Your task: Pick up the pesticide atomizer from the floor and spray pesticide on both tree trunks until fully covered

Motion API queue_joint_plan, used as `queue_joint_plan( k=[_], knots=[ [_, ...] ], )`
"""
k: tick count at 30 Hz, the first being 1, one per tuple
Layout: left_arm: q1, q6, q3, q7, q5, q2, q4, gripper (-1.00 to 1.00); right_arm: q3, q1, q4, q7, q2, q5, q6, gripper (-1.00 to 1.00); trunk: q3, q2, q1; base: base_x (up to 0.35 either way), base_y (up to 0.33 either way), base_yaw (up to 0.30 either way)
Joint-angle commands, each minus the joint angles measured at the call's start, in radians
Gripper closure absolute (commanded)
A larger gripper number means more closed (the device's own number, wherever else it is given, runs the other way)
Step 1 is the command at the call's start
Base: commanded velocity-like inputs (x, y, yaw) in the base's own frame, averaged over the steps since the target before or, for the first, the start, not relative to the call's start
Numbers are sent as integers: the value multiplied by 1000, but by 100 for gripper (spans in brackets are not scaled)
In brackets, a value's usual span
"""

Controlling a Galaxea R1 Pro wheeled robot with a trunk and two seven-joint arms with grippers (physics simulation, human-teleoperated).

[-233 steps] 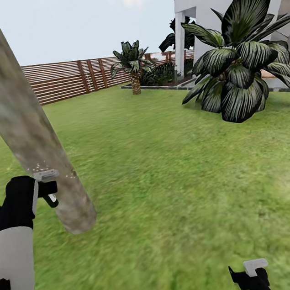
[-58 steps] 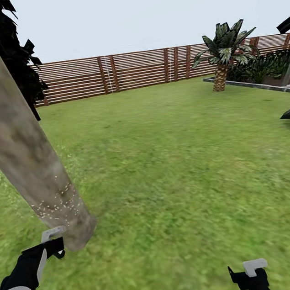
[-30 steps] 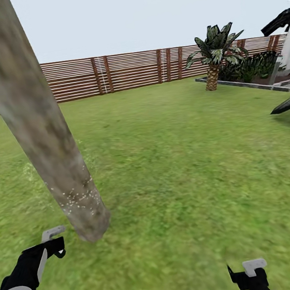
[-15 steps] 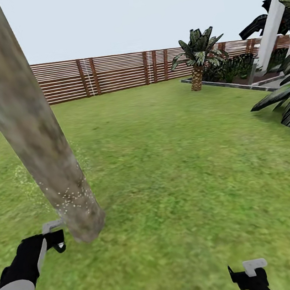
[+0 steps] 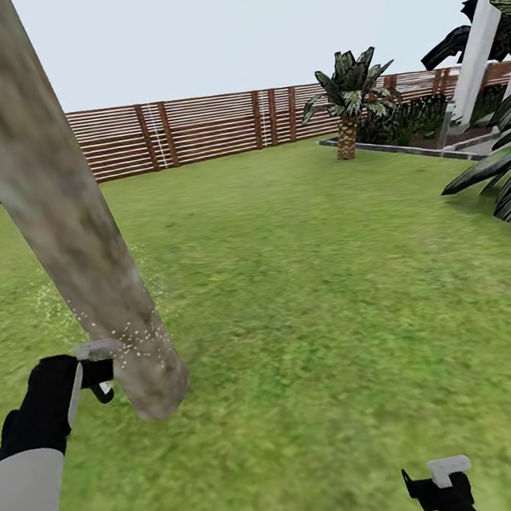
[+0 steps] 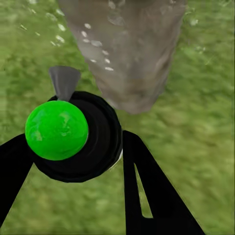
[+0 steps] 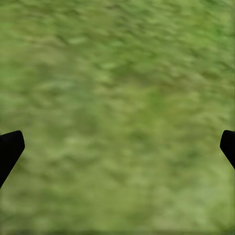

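Here, left gripper [image 6: 73, 156] clamped on pesticide atomizer [image 6: 73, 134], green-topped, nozzle at 12 o'clock toward tree trunk [image 5: 73, 232]. White pesticide [image 5: 133, 338] specks low on bark. Right gripper [image 7: 117, 147] spread wide above grass [image 5: 334, 293].

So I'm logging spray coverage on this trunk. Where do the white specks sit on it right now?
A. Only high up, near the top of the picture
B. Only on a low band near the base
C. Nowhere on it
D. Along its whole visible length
B: in the head view the specks cluster low on the trunk, level with the left claw holding the atomizer; the bark above is bare.
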Motion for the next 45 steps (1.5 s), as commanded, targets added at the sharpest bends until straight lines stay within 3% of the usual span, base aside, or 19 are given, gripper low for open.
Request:
queue_joint_plan(
  k=[1,3,5,9,14,17,20,28,45],
  knots=[
    [-1,2,1,-1,3,19,0,100,0,0,0,0,0,0,0,-100,0,0,0,0,0,0],
    [0,3,1,-4,6,48,0,100,0,0,0,0,0,0,0,-100,0,0,0,0,0,0],
    [-1,5,1,-5,6,58,0,100,0,0,0,0,0,0,0,-100,0,0,0,0,0,0],
    [-1,5,-7,-5,7,49,0,100,0,0,0,0,0,0,0,-100,0,0,0,0,-82,0],
    [-13,7,-8,-5,6,56,-2,100,0,0,0,0,1,1,0,-100,0,0,0,11,-258,0],
    [-51,67,-8,-5,5,57,-8,100,0,0,0,0,2,1,0,-100,0,0,0,163,-229,137],
    [-55,78,-8,-5,5,55,-30,100,0,0,0,0,3,1,0,-100,0,0,0,84,-251,261],
    [-51,80,-9,-5,5,51,-37,100,0,0,0,0,3,0,0,-100,0,0,0,-50,-272,240],
    [-47,78,-8,-2,3,47,-36,100,0,-1,-2,0,0,0,0,-100,0,0,0,44,-275,4]
  ],
)
